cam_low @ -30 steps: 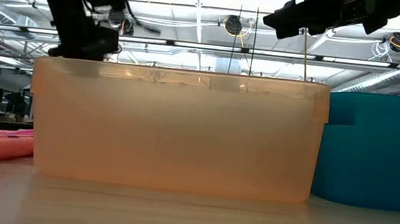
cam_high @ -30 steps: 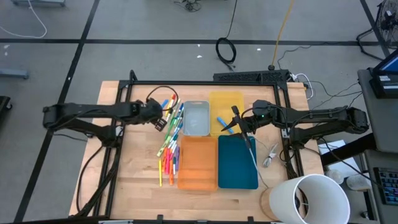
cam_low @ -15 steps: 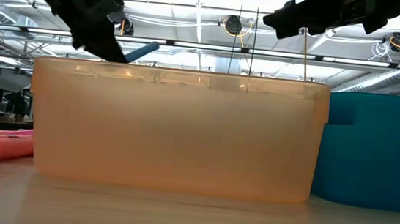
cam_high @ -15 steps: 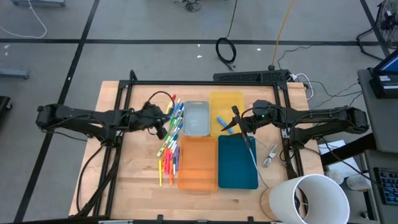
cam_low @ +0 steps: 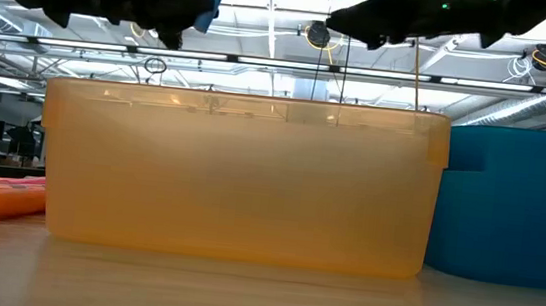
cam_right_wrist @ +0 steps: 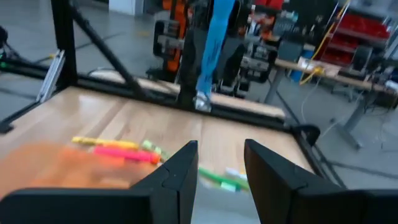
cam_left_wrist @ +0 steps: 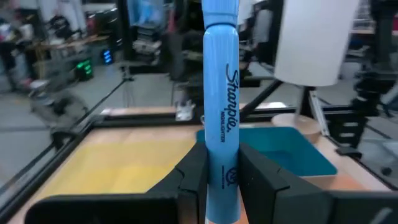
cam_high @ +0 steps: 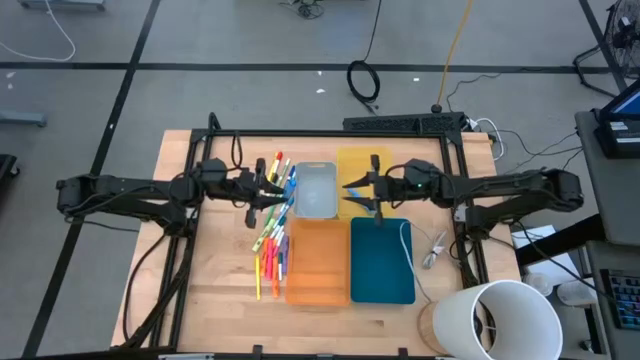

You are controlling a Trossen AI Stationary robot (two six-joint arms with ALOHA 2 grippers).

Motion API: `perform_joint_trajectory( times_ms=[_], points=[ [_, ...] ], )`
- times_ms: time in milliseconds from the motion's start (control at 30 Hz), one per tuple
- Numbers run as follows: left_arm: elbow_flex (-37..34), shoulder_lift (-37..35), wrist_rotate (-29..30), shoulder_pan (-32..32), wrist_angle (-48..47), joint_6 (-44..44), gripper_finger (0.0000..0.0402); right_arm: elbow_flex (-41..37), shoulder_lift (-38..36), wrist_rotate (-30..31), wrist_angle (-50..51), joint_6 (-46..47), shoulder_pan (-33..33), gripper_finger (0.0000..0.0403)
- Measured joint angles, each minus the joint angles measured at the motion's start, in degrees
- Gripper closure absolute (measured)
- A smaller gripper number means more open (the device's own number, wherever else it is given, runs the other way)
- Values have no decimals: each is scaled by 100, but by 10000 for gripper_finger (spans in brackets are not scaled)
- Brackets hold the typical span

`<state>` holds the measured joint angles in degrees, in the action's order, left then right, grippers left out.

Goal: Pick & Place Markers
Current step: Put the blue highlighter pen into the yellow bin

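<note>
Lifted blue marker (cam_left_wrist: 222,106) between left hand (cam_left_wrist: 221,174) fingers.

orange tray (cam_high: 318,262), teal tray (cam_high: 382,262), white cylinder (cam_high: 500,320)

The wooden table (cam_high: 225,290) carries four trays (cam_high: 318,262), with loose markers (cam_high: 271,240) just beside the orange one.

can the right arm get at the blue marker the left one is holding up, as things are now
Probably yes. The left gripper holds the blue marker upright above its fingers, so most of its length is bare. The right gripper is open, faces it across the grey tray, and nothing stands between them.
</note>
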<state>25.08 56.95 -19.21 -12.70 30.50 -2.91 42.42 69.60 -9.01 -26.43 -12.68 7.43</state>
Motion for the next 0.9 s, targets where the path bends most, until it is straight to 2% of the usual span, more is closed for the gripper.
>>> perform_joint_trajectory(
  times_ms=[200,367,500,600,733,900],
  points=[
    [127,272,-144,-123,146,-234,333,1,879,1,-1517,-1,-5,270],
    [357,760,-550,-104,144,-355,333,1,1183,195,-2074,23,-127,206],
    [673,1269,-566,-104,109,-391,333,1,1144,484,-2208,16,-348,149],
    [992,1724,-579,-18,120,-394,333,1,1145,489,-2231,36,-493,121],
    [1449,2316,-589,163,95,-511,333,1,1187,488,-2214,10,-537,109],
    [1767,2642,-590,333,95,-665,333,-1,1189,495,-2204,115,-530,117]
  ],
)
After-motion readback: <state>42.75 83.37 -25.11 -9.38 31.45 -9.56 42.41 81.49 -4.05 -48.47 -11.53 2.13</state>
